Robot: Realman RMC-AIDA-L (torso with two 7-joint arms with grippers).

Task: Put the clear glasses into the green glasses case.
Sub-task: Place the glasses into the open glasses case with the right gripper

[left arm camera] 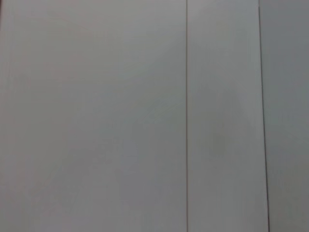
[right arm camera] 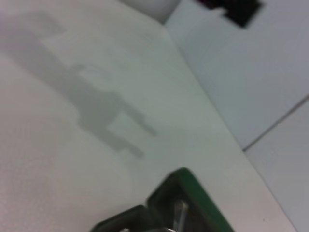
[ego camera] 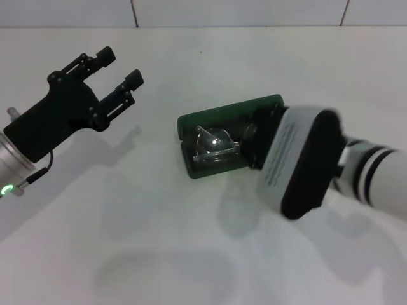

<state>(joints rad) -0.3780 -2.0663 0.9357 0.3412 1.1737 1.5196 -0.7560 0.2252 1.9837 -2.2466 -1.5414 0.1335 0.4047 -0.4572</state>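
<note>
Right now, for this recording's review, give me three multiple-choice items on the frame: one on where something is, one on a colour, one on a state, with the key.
1. Where are the clear glasses?
A. Inside the open case
B. On the table beside the case
C. Held up by the left gripper

2. What colour is the glasses case?
A. Red
B. Dark green
C. Yellow

3. How does the left gripper stand?
A. Shut on the glasses
C. Shut on the case lid
B. Open and holding nothing

Key: 1 A, the head view shows the transparent lenses lying in the case's dark hollow. 2 B, its rim shows green in the head view and the right wrist view. 3 B, its fingers are spread apart above the bare table, far left of the case. The right gripper sits at the case, its fingers hidden behind the arm.
</note>
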